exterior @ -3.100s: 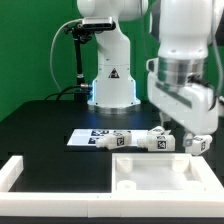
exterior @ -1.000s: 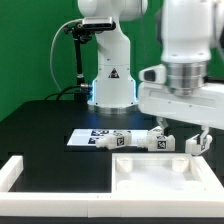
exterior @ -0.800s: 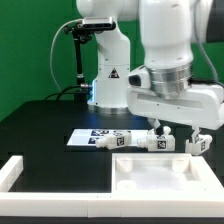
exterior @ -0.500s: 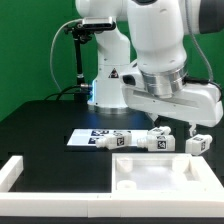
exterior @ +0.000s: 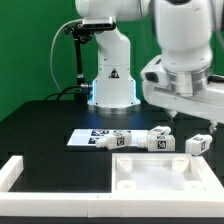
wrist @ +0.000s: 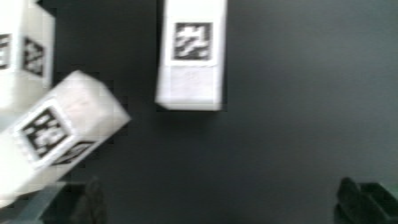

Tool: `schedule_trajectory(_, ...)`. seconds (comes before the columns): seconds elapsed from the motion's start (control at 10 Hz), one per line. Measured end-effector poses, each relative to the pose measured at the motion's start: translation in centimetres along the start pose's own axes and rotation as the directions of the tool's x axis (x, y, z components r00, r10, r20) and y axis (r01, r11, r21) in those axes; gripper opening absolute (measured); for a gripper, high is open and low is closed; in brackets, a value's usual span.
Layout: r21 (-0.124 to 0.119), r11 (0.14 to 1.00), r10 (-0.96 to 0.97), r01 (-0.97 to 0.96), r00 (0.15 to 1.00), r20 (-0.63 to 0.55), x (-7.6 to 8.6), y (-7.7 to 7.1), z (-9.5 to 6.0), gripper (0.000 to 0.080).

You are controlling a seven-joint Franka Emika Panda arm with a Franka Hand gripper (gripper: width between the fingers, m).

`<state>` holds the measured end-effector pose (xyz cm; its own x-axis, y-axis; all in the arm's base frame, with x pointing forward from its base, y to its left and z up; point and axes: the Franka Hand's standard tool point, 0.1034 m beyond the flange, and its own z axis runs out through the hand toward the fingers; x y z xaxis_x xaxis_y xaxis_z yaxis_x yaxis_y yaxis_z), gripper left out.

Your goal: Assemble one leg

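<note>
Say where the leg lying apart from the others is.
At the exterior view's right, the leg sits alone beyond the white tray, past the other legs.

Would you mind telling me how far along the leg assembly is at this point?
Nothing looks done: the legs lie loose on the table, none fitted. In hand, nothing: the gripper hangs open above them. Left: grasping a leg and fitting it.

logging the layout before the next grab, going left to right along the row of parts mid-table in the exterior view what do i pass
marker board → cluster of lying legs → lone leg standing apart at the exterior view's right
</note>
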<state>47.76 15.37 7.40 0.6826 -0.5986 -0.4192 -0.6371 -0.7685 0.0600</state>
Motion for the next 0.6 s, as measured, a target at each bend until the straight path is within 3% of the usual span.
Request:
schedule_trajectory(0.1, 0.009, 1.0, 0.011, -0.011, 1.0, -0.023, -0.3, -0.6, 0.4, 0.0649)
schedule_trajectory(0.5, 0.011, 1.0, 0.021, -0.021, 1.0, -0.023, 0.1, -0.2, 0.4, 0.0649)
schedule_trajectory(0.6, 0.063, 0.998, 0.006, -0.006, 1.0, -0.004, 0.7, 0.1, 0.5, 0.0649)
